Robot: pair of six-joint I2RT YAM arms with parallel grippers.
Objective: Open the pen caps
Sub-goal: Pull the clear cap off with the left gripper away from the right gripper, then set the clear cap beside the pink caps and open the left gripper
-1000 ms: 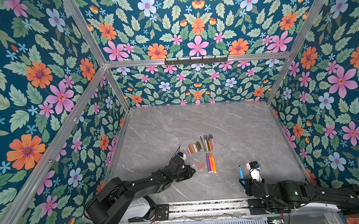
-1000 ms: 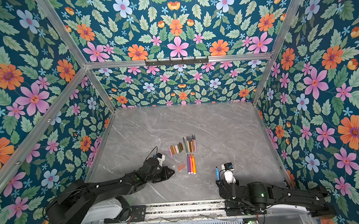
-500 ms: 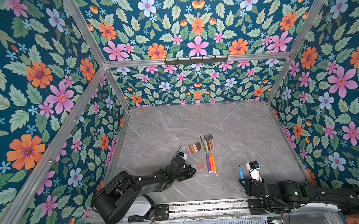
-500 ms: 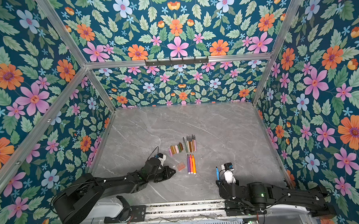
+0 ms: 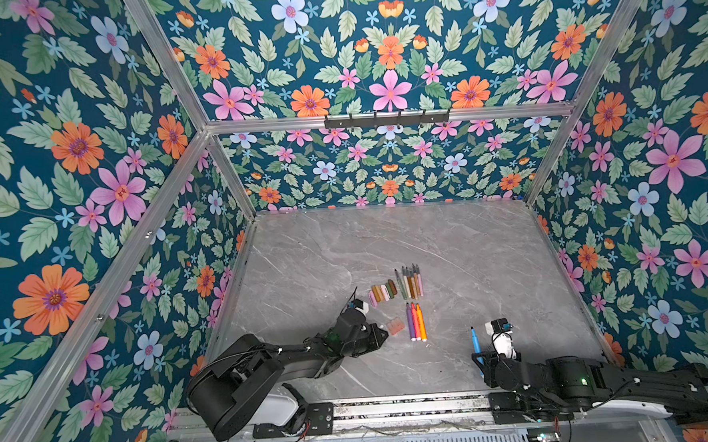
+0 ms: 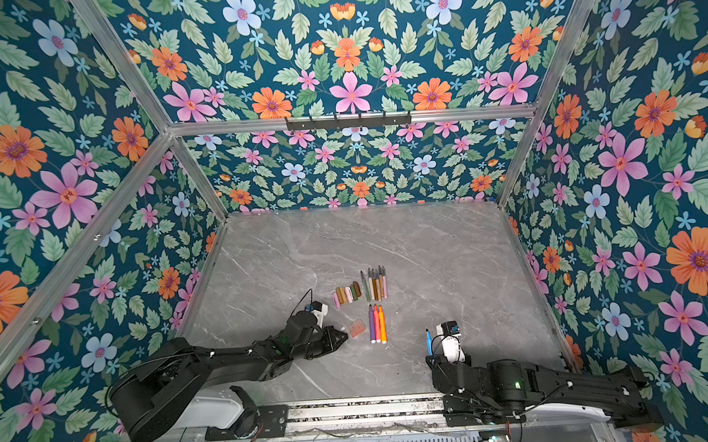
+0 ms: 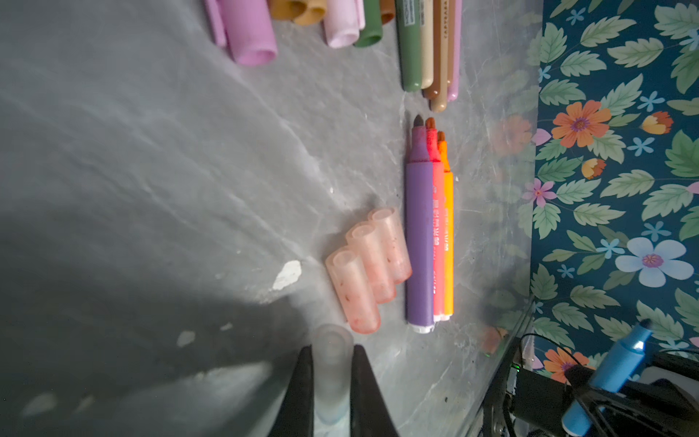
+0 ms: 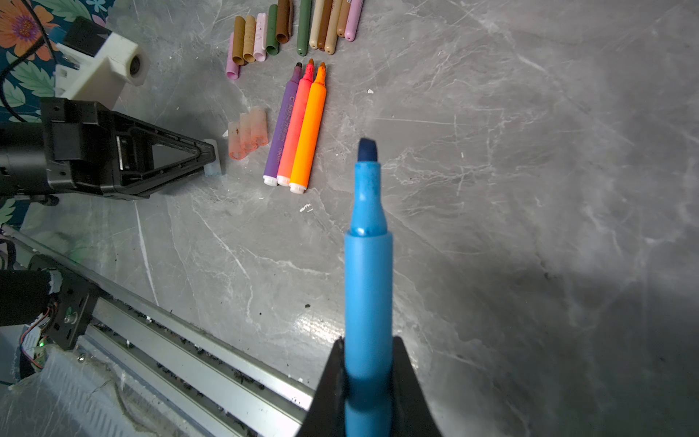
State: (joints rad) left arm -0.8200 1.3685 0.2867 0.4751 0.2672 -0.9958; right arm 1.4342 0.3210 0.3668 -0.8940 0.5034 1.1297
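Left gripper [image 5: 382, 336] stayed clamped on clear cap [image 7: 332, 359] near three reddish caps [image 7: 368, 265]; its elbow [image 5: 232, 386] drew inward. Right gripper [image 8: 367, 342] unmoved, gripping uncapped blue marker [image 8: 367, 272]

The left arm [image 5: 268, 361] and right arm [image 5: 602, 379] are matte black, with bulky rounded joints and white base shells [image 5: 272, 406]. At each wrist's 12 o'clock sits a white camera block [image 5: 360, 307] trailing a thin black cable [image 5: 353, 295]. The left tool [image 8: 208, 158] has tapering triangular fingers [image 8: 170, 137].
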